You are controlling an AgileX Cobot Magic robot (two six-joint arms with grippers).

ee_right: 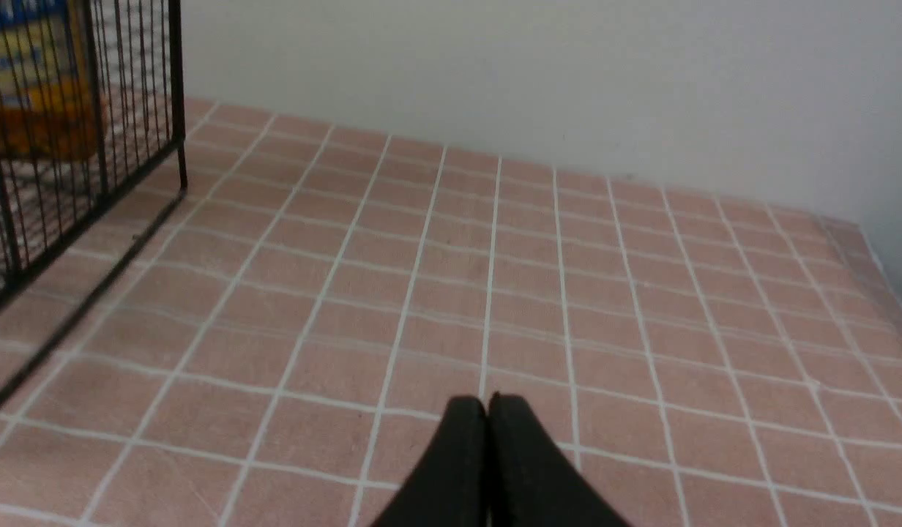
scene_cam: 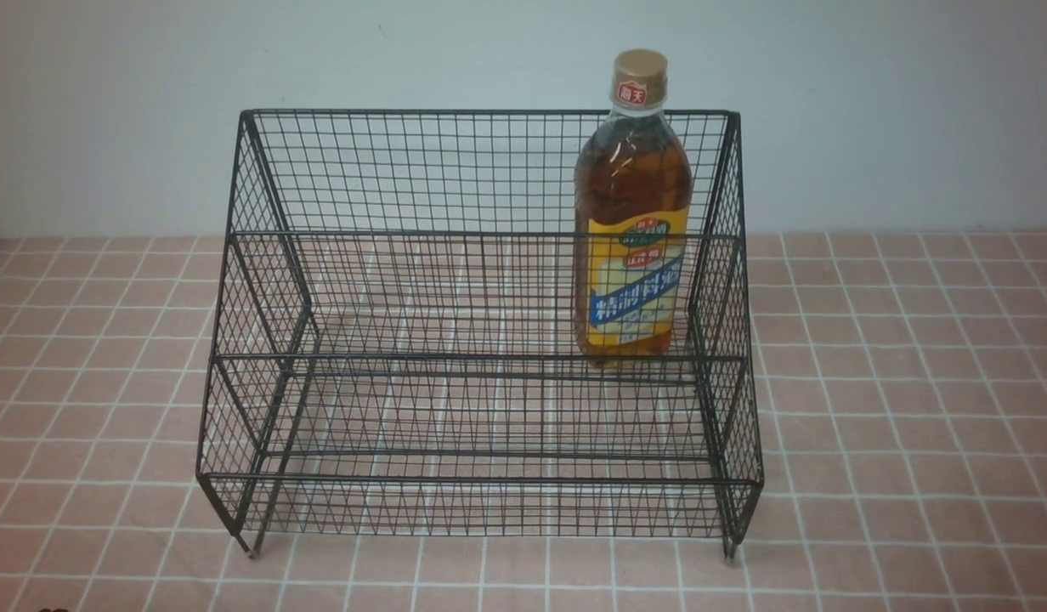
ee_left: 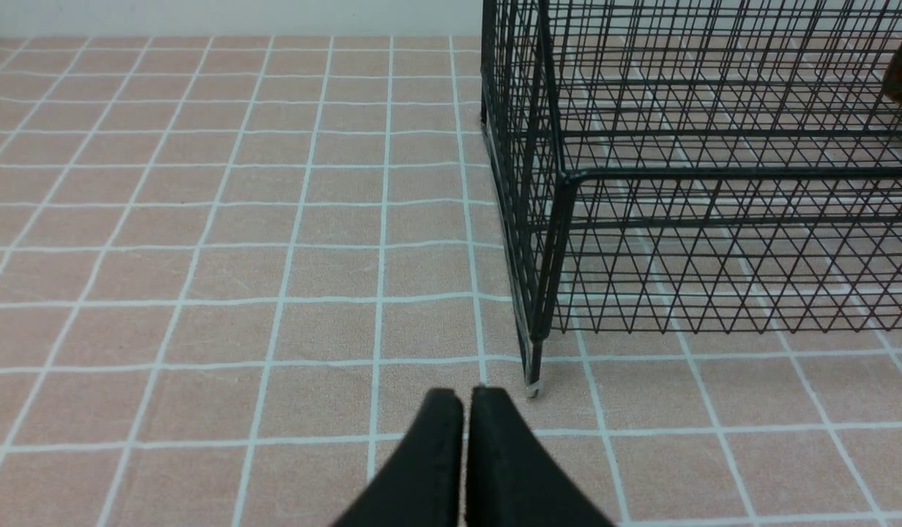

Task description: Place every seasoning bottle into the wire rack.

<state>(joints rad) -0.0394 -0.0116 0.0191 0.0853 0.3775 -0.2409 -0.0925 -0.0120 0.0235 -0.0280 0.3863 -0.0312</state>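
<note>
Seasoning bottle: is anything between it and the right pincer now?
Yes. The seasoning bottle stands upright inside the wire rack, on its upper tier at the right end, so the rack's mesh side wall lies between it and the shut right pincer.

Closed right gripper [ee_right: 487,401] above tablecloth [ee_right: 568,293]

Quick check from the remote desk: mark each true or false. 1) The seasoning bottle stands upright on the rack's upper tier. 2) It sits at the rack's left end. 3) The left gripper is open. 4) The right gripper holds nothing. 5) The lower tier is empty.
1) True: the seasoning bottle stands upright on the upper tier of the wire rack.
2) False: it is at the right end.
3) False: the left gripper is shut.
4) True: the right gripper is shut on nothing.
5) True.
</note>
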